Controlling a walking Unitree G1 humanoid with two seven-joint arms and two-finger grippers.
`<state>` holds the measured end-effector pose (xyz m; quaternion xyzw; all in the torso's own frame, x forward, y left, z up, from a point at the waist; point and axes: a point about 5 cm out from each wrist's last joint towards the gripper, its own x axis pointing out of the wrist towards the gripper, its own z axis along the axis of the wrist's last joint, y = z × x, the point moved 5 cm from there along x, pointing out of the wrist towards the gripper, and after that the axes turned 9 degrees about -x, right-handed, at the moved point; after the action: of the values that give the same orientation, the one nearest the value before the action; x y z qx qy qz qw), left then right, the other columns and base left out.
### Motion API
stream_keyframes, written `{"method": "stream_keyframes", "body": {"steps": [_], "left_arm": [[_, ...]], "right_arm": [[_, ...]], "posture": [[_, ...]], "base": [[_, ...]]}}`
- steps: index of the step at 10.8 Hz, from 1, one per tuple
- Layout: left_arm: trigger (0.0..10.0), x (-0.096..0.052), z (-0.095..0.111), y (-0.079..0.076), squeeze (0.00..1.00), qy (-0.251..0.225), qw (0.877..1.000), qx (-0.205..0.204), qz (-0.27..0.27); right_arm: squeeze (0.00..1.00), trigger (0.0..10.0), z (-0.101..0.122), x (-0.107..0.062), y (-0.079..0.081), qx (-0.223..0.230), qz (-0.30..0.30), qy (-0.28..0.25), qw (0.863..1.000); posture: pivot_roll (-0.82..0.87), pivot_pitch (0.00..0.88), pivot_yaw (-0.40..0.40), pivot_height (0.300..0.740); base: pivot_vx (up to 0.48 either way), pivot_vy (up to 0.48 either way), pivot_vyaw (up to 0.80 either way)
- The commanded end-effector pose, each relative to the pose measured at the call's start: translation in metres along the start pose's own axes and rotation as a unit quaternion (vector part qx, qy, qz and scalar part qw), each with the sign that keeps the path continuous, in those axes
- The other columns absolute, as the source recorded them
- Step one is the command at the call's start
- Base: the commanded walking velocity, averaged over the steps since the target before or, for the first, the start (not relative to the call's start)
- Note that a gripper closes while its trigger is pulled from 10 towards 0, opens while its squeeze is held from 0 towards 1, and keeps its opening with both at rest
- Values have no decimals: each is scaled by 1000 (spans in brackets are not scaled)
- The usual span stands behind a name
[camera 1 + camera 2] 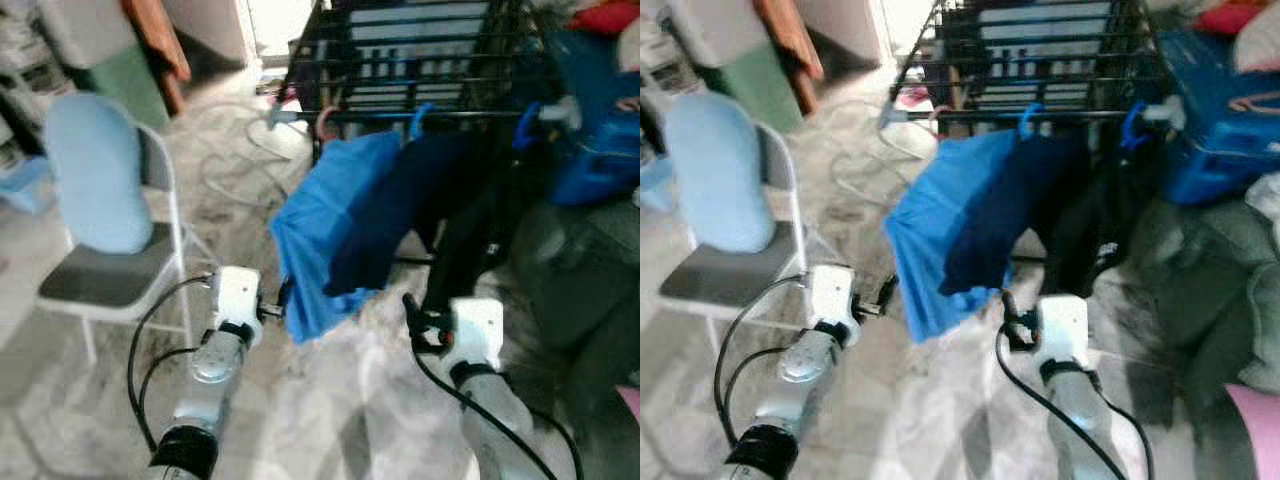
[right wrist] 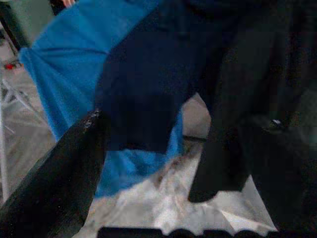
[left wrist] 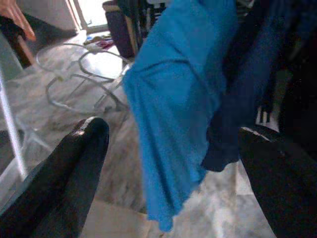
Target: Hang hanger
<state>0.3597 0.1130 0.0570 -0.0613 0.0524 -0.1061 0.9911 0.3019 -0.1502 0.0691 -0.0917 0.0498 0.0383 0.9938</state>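
A bright blue shirt (image 1: 330,230) hangs by a pale hook (image 1: 325,122) from the front rail of a black drying rack (image 1: 420,60). Beside it a navy shirt (image 1: 400,210) hangs from a blue hanger hook (image 1: 420,118), then a black garment (image 1: 470,230) near another blue hook (image 1: 527,125). My left gripper (image 1: 282,300) is low, just left of the blue shirt's hem, open with nothing between its fingers (image 3: 84,148). My right gripper (image 1: 410,308) is open too, below the navy and black garments, its fingers (image 2: 74,163) holding nothing.
A folding chair (image 1: 110,280) with a light-blue cushion (image 1: 95,170) stands at the left. White cables (image 1: 230,150) lie on the marble floor behind it. A blue bag (image 1: 600,130) and a dark heap of cloth (image 1: 580,280) crowd the right side.
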Motion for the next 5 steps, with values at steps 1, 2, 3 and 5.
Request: {"method": "stream_keyframes", "body": {"steps": [1, 2, 3, 5], "left_arm": [[10000, 1, 1, 10, 0, 1, 1000, -12, 15], [10000, 2, 2, 8, 0, 0, 1000, -24, 5], [10000, 3, 3, 5, 0, -1, 999, -37, -10], [10000, 3, 2, -2, 0, -1, 999, -43, -25]], "right_arm": [[0, 10000, 6, -1, 4, 6, -1, -10, 1000], [0, 10000, 7, -2, -2, 10, -17, -9, 1000], [0, 10000, 8, -3, -7, 12, -27, -9, 1000], [0, 10000, 9, -5, -14, 5, -34, -12, 999]], "posture": [[-245, 70, 82, 740], [-252, 69, 85, 740], [-259, 68, 87, 740], [-271, 72, 82, 740]], "base": [[0, 0, 0], [0, 0, 0], [0, 0, 0], [126, 0, -656]]}}
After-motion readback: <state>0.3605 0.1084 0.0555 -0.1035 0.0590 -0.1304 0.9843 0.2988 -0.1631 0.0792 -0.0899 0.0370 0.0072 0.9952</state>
